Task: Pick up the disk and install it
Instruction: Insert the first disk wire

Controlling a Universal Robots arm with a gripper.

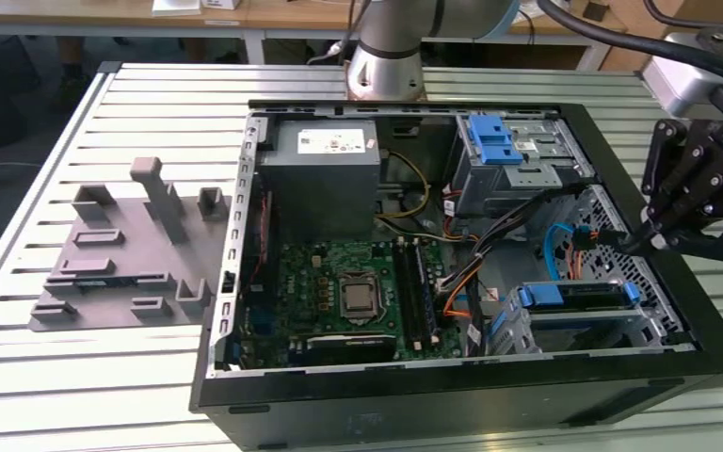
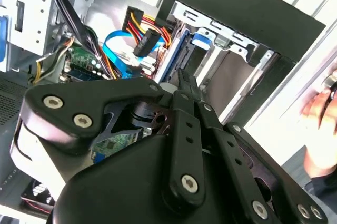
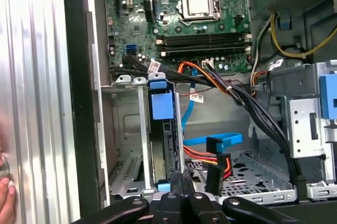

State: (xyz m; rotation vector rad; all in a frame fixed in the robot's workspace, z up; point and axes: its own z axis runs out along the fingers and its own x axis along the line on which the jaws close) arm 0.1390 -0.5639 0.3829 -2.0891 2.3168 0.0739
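Observation:
The disk stands on edge in the metal drive cage at the case's corner on the exterior view's right, with its blue carrier frame facing up. The first wrist view shows the disk slotted between the cage's rails. In the second wrist view the disk sits just past the fingertips. My gripper hovers above the case's side wall, a little above and apart from the disk. Its black fingers are shut together with nothing between them, as the gripper also shows from behind.
The open computer case holds a motherboard, a power supply, loose cables and a blue latch. A grey holder plate lies on the slatted table. A person's hand is beside the case.

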